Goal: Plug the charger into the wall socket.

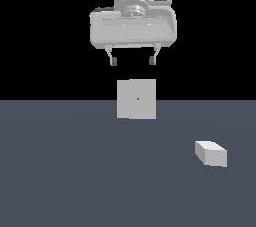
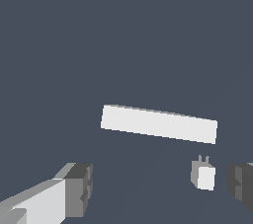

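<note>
Nearest you, the charger (image 1: 211, 153) lies on the dark floor (image 1: 75, 171) toward the exterior view's right, untouched. Your wall socket (image 1: 136, 99) stands upright at centre, well apart from it. Your gripper (image 1: 132, 61) hangs above the socket, fingers spread and empty.

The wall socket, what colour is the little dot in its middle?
Orange, on the light-grey wall socket; it shows best in the exterior view.

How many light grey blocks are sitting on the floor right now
2: the wall socket stands upright in the middle, below the open gripper; the charger lies apart toward the exterior view's right. None appears hidden.
</note>
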